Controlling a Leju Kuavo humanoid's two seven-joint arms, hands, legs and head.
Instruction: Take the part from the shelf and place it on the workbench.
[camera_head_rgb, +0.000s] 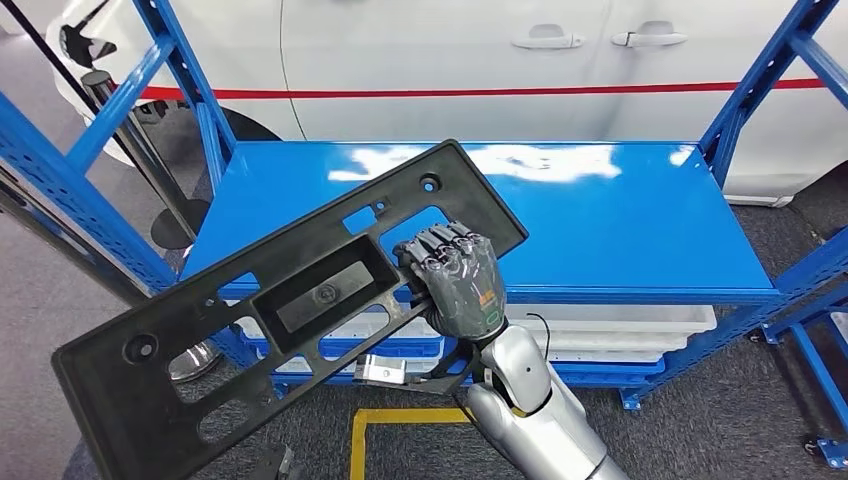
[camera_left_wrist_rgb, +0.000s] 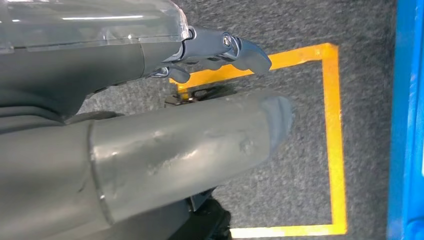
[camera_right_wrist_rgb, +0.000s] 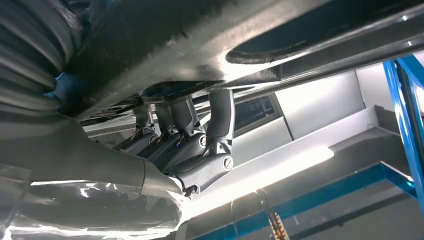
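One hand carries the load: your right hand (camera_head_rgb: 460, 285) grips the black plastic panel (camera_head_rgb: 290, 300) near its right end, above the blue shelf (camera_head_rgb: 620, 230). Its long axis slants down toward your left. Your left hand (camera_left_wrist_rgb: 220, 50) hangs over the floor, fingers loosely apart and holding nothing.

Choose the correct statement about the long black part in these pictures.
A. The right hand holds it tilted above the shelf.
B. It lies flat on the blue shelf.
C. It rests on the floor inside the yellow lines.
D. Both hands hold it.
A: in the head view the right hand grips the black part near its right end, slanted above the blue shelf.
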